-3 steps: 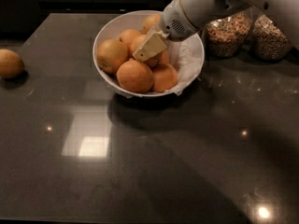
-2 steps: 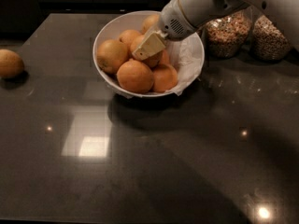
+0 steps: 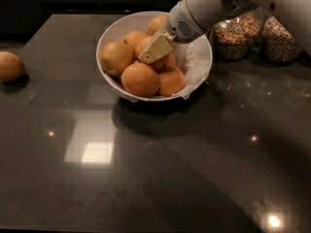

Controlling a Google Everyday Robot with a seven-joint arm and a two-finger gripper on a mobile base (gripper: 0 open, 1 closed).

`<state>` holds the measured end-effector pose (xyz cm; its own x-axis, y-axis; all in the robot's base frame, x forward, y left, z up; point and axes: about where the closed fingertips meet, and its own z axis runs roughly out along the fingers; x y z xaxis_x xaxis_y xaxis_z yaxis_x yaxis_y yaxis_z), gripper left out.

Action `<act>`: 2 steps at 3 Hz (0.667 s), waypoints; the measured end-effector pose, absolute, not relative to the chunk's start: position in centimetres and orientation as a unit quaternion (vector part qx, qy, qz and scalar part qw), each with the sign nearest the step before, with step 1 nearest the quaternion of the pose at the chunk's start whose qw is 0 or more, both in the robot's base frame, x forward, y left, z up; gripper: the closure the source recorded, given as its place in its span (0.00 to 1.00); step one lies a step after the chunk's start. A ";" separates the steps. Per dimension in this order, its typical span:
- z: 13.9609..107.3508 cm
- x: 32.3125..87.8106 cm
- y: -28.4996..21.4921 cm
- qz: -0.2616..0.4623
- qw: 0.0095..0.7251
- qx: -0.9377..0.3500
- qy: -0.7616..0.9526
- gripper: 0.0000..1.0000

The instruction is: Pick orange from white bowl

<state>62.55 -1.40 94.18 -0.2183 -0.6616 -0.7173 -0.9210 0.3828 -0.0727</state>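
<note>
The white bowl [image 3: 112, 29] stands at the back middle of the dark counter, lined with crumpled white paper [image 3: 195, 64] and holding several oranges. One orange [image 3: 140, 79] lies at the front, another [image 3: 115, 57] at the left. My gripper [image 3: 155, 49] reaches in from the upper right on a white arm. Its beige tip rests down among the middle oranges, against an orange [image 3: 145, 44] that it partly covers.
A single loose orange [image 3: 9, 66] lies on the counter at the far left. Two glass jars of grains [image 3: 238, 35] [image 3: 282, 41] stand right of the bowl at the back. The counter's back edge runs just behind the bowl.
</note>
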 end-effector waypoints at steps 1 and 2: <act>93.8 62.7 -1.6 0.187 0.340 -0.520 0.761 0.39; 94.0 62.7 -1.6 0.187 0.340 -0.520 0.761 0.33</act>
